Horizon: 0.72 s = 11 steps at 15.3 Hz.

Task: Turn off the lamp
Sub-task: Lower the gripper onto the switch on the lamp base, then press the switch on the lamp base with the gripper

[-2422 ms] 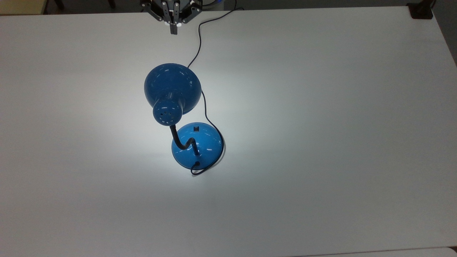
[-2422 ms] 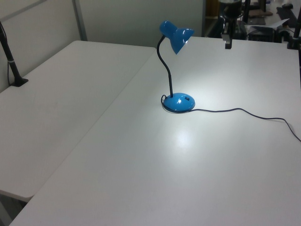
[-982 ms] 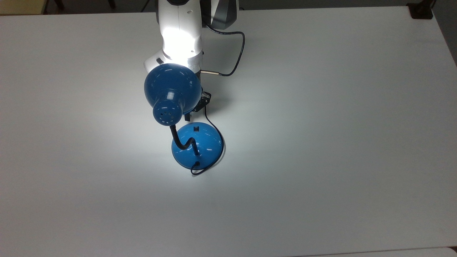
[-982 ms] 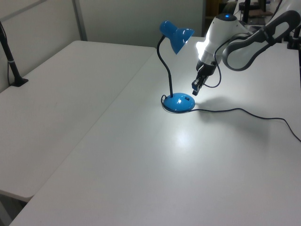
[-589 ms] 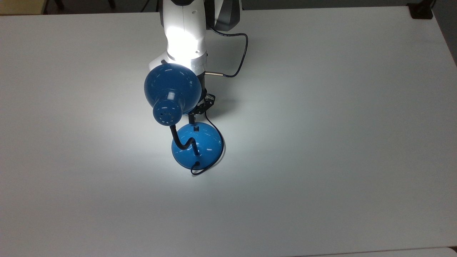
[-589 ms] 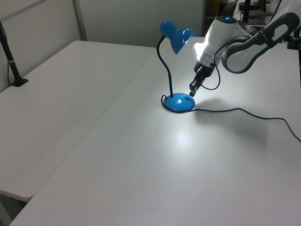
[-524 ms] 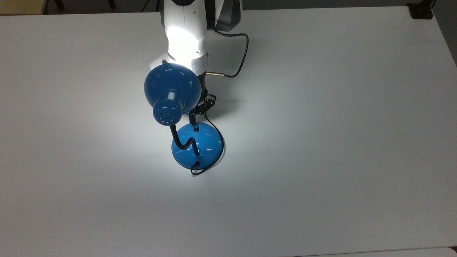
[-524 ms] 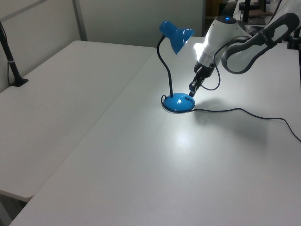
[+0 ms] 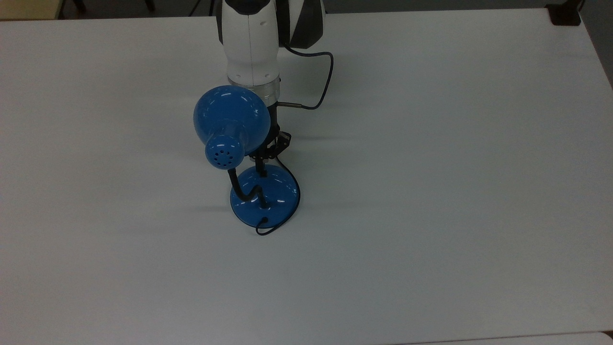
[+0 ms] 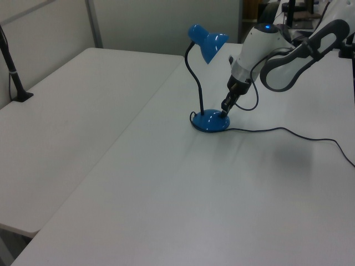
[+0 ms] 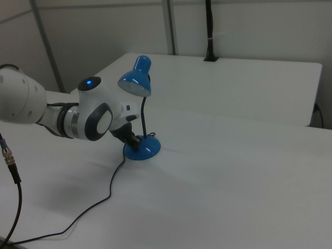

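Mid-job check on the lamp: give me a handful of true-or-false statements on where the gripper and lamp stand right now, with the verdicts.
1. The gripper is down at the lamp's base. True.
2. A bright pool of light lies on the table under the shade. False: the table around the lamp is evenly lit, with no glow.
3. The lamp has tipped over. False: it stands upright on its base.
4. The cord trails from the base toward the left view's right. True.
5. The gripper is pinching the gooseneck. False: it is at the base, apart from the gooseneck.
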Each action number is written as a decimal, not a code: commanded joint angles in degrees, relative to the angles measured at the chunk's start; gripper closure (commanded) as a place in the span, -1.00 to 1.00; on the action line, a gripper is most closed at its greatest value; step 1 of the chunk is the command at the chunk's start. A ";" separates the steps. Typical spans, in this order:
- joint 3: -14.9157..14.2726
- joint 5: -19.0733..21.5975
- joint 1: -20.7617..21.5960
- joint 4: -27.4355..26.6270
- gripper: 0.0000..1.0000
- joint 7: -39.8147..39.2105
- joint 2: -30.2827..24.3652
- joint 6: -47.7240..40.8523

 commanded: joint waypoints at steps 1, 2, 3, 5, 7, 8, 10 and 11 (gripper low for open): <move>-0.01 -0.19 0.53 -2.09 1.00 0.42 0.14 0.41; -0.01 -0.19 0.53 -2.19 1.00 0.42 -0.04 -0.03; -0.01 -0.19 0.53 -2.02 1.00 0.51 -0.22 -1.86; -0.01 -0.19 0.53 -2.01 1.00 0.77 -1.79 -5.29; -0.01 -0.19 0.53 -1.66 1.00 1.04 -4.86 -11.77; -0.01 -0.11 0.53 -1.66 1.00 1.04 -6.62 -14.94; -0.01 -0.11 0.61 -1.57 1.00 1.04 -9.78 -20.31; -0.01 -0.19 0.70 -1.40 1.00 1.04 -11.28 -23.03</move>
